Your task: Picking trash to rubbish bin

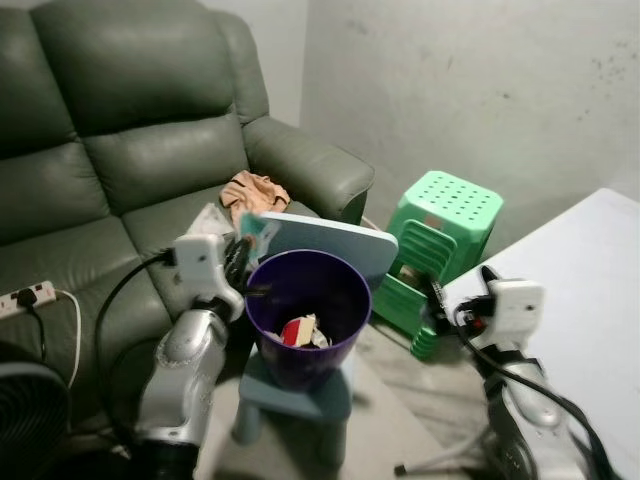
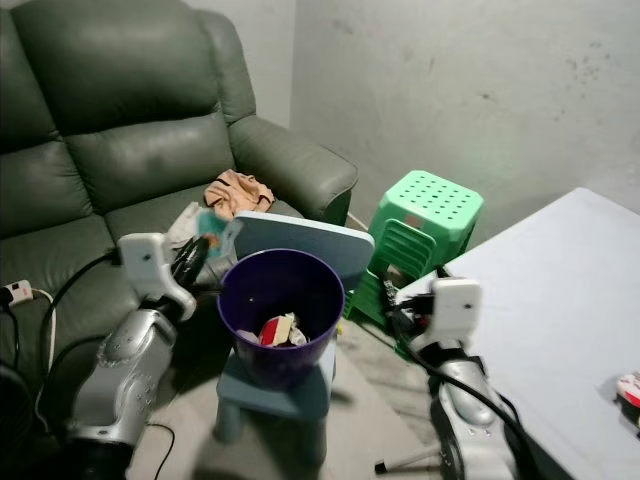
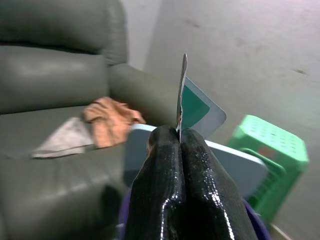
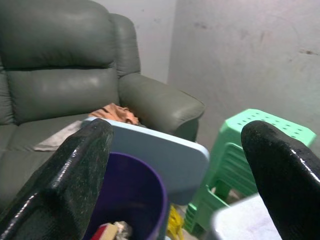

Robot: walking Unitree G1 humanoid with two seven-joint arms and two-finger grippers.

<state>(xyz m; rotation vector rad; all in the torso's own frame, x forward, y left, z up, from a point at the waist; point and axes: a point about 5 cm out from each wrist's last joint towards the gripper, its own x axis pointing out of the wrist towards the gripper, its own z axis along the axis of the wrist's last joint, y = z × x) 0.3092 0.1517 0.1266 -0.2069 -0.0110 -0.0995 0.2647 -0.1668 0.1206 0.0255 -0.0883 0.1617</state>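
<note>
A purple rubbish bin [image 1: 300, 368] stands on a small light-blue chair [image 1: 300, 398] in front of me, with red and white trash [image 1: 300, 330] lying inside it. My left gripper [image 1: 240, 256] is at the bin's left rim, level with its top. It is shut on a thin flat teal-and-white packet [image 3: 192, 106] that sticks up from the fingertips [image 3: 165, 150]. My right gripper [image 1: 462, 283] hovers to the right of the bin by the table corner. Its fingers [image 4: 75, 165] stand wide open with nothing between them.
A grey-green sofa [image 1: 130, 140] stands behind the bin, with an orange cloth [image 1: 255, 190] and a grey rag [image 3: 65, 140] on its seat. Stacked green plastic stools [image 1: 445, 215] sit at the right, beside a white table [image 1: 590, 290]. A power strip [image 1: 25, 295] lies on the sofa at the left.
</note>
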